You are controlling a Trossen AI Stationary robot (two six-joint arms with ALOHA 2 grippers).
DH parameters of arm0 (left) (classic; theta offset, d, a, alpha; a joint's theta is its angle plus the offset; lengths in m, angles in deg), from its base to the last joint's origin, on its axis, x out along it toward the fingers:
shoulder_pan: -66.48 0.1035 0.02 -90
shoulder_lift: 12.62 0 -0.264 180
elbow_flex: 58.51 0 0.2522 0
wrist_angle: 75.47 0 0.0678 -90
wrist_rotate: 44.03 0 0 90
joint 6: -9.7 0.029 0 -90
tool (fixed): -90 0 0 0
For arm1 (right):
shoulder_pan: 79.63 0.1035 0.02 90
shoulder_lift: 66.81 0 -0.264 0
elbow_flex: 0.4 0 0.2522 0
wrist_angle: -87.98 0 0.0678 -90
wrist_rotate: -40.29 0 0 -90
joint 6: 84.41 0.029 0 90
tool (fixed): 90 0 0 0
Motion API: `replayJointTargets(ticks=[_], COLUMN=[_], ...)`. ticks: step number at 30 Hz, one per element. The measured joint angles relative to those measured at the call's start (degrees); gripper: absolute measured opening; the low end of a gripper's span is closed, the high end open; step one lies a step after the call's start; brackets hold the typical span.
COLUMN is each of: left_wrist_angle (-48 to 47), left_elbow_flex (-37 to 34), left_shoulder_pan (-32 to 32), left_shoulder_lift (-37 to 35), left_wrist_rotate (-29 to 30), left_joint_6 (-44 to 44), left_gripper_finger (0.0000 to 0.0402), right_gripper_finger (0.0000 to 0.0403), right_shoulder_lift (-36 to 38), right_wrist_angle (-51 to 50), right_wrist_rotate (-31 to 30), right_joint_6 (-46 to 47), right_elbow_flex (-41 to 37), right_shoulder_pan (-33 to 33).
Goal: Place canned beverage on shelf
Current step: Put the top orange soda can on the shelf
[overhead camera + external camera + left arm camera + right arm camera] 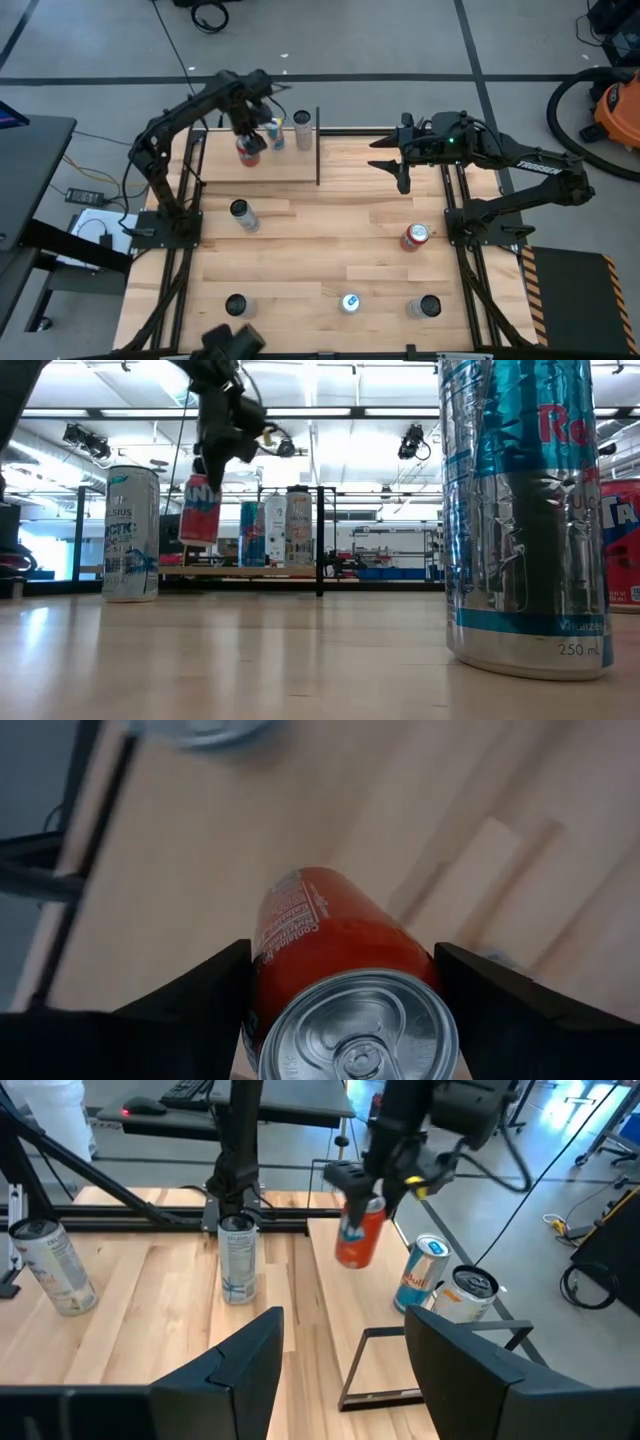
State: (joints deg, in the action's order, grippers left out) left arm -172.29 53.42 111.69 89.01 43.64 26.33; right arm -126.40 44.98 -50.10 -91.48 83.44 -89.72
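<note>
My left gripper (248,142) hangs over the left part of the shelf (220,168), a pale wood panel at the table's far left, and is shut on a red can (249,152). In the low view the red can (199,510) hangs a little above the shelf (240,571). A blue can (275,134) and a silver can (302,129) stand upright on the shelf's far right part. My right gripper (345,1340) waits high over the table's far right, open, with nothing between its fingers. My left gripper pinches the red can's upper side walls (262,965), just below its silver top (355,1030), between its two fingers (200,1000). The fingers come from above and point down. The can hangs below them, slightly tilted and clear of the shelf.
A tall white can (243,215) stands just in front of the shelf. Another red can (415,236) stands at the right. Three more cans (349,302) line the near edge. A black rod (318,145) borders the shelf's right side. Bare shelf wood lies beneath and to the left of the held can.
</note>
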Motion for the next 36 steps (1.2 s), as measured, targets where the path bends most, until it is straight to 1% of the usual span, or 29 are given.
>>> replayJointTargets(ticks=[3, 6, 10, 15, 20, 25, 29, 32, 36], left_wrist_angle=[1.20, 2.34, 3.47, 4.56, 5.46, 7.65, 8.71, 8.52, 6.68], left_elbow_flex=[0.00, 0.04, 0.07, 0.09, 0.20, 0.62, 2.97, 4.57, 4.59], left_shoulder_pan=[3.06, 5.83, 7.90, 7.92, 7.95, 7.99, 7.97, 8.00, 8.12], left_shoulder_lift=[0.00, 0.19, 1.66, 4.55, 7.37, 7.84, 8.40, 8.28, 8.26], left_wrist_rotate=[0.08, -0.46, -1.71, -2.46, -2.75, -2.74, -2.08, -2.08, -2.12], left_joint_6=[3.37, 4.13, 5.45, 8.26, 9.26, 9.37, 8.66, 8.10, 8.06], left_gripper_finger=[0.0290, 0.0290, 0.0291, 0.0291, 0.0291, 0.0291, 0.0291, 0.0291, 0.0291], right_gripper_finger=[0.0217, 0.0217, 0.0217, 0.0217, 0.0217, 0.0217, 0.0217, 0.0217, 0.0217], right_shoulder_lift=[0.00, 0.00, 0.00, 0.00, 0.00, -0.02, -0.02, -0.02, -0.02], right_wrist_angle=[0.00, 0.00, 0.02, 0.57, 0.57, 0.37, 0.28, -0.03, -0.76], right_wrist_rotate=[0.00, 0.00, 0.00, 0.00, 0.00, -0.02, -0.01, -0.02, 0.00], right_joint_6=[0.00, 0.00, 0.01, 0.02, 0.04, 0.04, 0.04, 0.04, 0.04], right_elbow_flex=[0.00, 0.00, 0.00, 0.00, 0.00, 0.00, 0.00, 0.00, 0.00], right_shoulder_pan=[0.01, 0.00, 0.00, -0.01, 0.00, -0.01, -0.01, -0.01, -0.01])
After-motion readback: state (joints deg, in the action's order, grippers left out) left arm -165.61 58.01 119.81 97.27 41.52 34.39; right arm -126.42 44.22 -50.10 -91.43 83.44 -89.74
